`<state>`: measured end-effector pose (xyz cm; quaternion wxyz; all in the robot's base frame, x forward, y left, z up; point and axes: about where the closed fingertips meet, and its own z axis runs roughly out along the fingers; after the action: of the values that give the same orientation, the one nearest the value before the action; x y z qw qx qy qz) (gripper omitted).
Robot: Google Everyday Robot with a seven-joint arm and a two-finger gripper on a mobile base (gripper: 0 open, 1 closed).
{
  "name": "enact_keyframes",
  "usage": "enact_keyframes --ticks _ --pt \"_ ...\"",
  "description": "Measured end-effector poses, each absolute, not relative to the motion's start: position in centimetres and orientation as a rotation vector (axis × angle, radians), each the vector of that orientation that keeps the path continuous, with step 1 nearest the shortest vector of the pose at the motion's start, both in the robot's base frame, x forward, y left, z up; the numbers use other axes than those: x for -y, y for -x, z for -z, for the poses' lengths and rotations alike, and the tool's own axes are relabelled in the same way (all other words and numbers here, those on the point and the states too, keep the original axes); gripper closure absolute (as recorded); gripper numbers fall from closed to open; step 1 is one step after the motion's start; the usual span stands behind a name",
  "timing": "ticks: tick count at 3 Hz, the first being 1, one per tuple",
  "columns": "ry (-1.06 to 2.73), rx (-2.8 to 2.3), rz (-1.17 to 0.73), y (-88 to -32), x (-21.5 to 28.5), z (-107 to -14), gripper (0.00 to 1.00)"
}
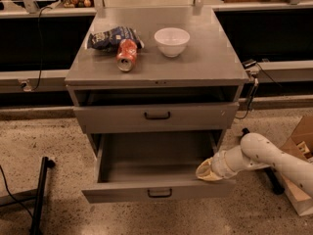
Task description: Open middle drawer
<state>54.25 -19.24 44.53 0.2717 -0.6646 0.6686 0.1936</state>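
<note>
The middle drawer [122,194] stands pulled well out from the cabinet, its grey inside bare, its handle [160,193] at the centre of the near front. The drawer above [195,116] is shut. The pincer [208,173] sits at the open drawer's near right corner, low against the right wall just behind the front panel. It is shut.

The opening looks as good as done, so the risk now lies in getting clear. If the pincer lifts or swings left while tucked behind the front panel, it may snag the wall or panel and twist the drawer on its runners. A push toward the far side would slide the drawer back in and undo the work. A further tug toward the near side might draw it off its runners.

Any jolt to the cabinet could set the can [126,54], lying on its side on the surface [210,58], rolling toward the near edge. The arm [264,155] also passes close to the box [303,131] on the right, and a wide swing could knock it.
</note>
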Motion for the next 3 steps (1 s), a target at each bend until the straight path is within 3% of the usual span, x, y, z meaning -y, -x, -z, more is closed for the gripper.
enact_keyframes --ticks 3 --pt "1.961 -1.603 -0.582 -56.8 10.4 -44.9 1.0"
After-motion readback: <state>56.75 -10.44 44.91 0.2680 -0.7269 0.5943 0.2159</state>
